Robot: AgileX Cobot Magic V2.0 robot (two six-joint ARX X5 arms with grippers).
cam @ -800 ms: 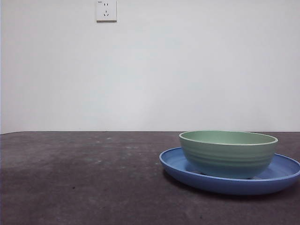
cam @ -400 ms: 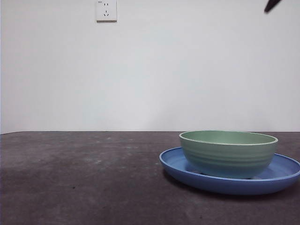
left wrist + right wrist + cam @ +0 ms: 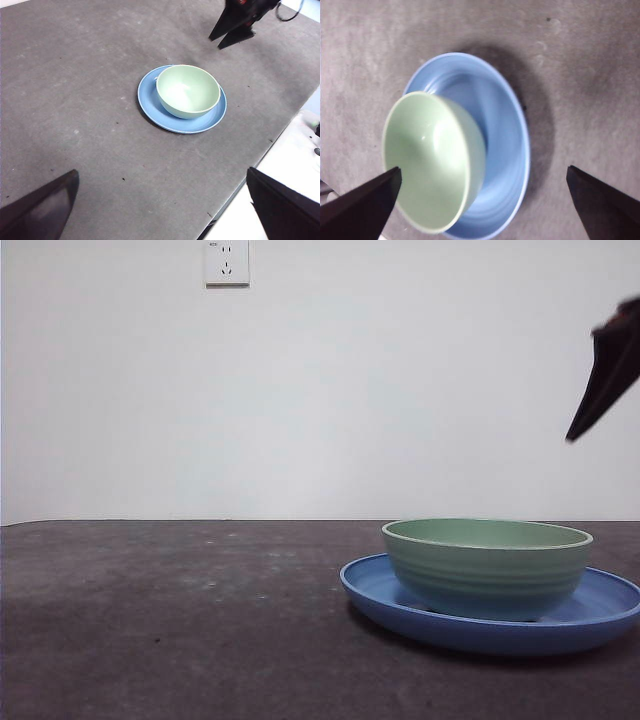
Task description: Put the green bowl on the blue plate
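Green bowl (image 3: 487, 567) on blue plate (image 3: 600, 612), unlabelled.

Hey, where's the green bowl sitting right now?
In the front view the green bowl sits upright on the blue plate, right of centre on the table, untouched.

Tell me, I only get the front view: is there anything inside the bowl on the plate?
Observer: No, the bowl is empty.
Operator: Whose dark tip is that at the top right?
Observer: The right gripper, hanging above the table near the bowl and touching nothing.
Operator: How do both grippers' jaws stand?
Observer: Both are open and hold nothing; the left gripper waits well away from the bowl.
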